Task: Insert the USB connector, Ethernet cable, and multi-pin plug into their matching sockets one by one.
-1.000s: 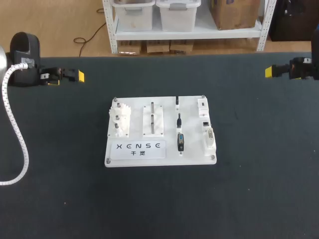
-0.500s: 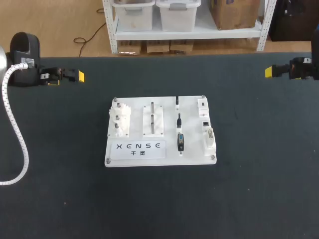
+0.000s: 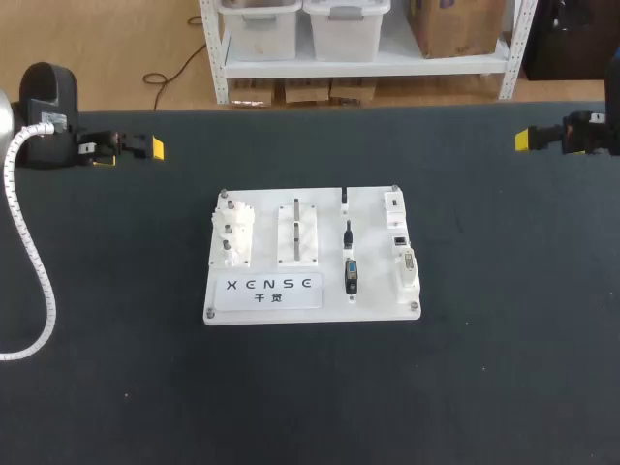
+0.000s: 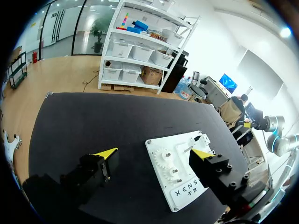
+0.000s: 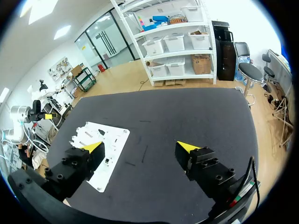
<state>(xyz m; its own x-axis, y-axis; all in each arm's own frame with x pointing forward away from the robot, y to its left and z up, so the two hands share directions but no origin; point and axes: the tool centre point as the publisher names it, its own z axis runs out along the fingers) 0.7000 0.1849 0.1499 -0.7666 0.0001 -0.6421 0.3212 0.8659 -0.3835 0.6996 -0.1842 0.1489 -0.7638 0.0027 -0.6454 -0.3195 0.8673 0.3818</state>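
head view: white board (image 3: 310, 291) sits near the middle of the dark surface (image 3: 116, 368). down its right-hand part runs a column of three dark plugs, read as the usb connector (image 3: 345, 199), the ethernet cable (image 3: 347, 234) and the multi-pin plug (image 3: 351, 276), though the two smaller ones are too small to name for sure. each lies just beside a pale socket block: sockets (image 3: 407, 266) along the board's right edge. none looks seated. left claw (image 3: 145, 147) hangs near the far left corner of the surface, right claw (image 3: 528, 140) at the far right edge, both well apart from the board. left wrist view: left claw (image 4: 153, 153) wide, nothing between its fingers; board (image 4: 180, 179) lies ahead and below, gears showing. right wrist view: right claw (image 5: 140, 147) wide, holding nothing; board (image 5: 112, 140) off beside one finger, plugs too small to sort. judgement: task not begun, all three insertions left, first pick not yet made.
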